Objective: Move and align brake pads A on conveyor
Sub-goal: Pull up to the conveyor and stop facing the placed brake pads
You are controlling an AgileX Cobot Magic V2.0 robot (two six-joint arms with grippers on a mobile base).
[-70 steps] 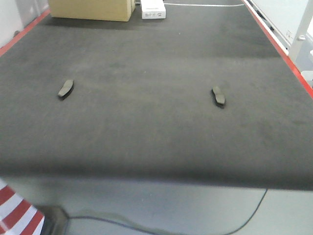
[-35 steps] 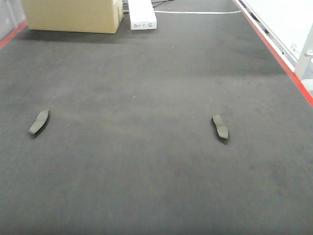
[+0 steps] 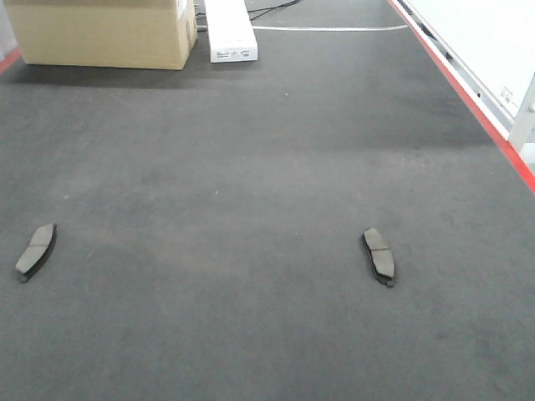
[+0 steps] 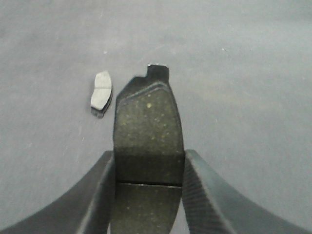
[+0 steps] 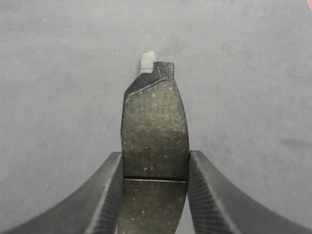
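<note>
Charcoal belt (image 3: 251,167) carries two loose brake pads, one at nine o'clock (image 3: 35,249) and one at three o'clock (image 3: 379,254), well apart. We see our left end effector (image 4: 148,170) clenched on a third pad (image 4: 147,131), and our right end effector (image 5: 155,170) clenched on a fourth (image 5: 155,131). A cardboard box (image 3: 100,33) sits at eleven o'clock.

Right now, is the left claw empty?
No, the left claw is shut on a brake pad, its fingers pressing both long edges.
</note>
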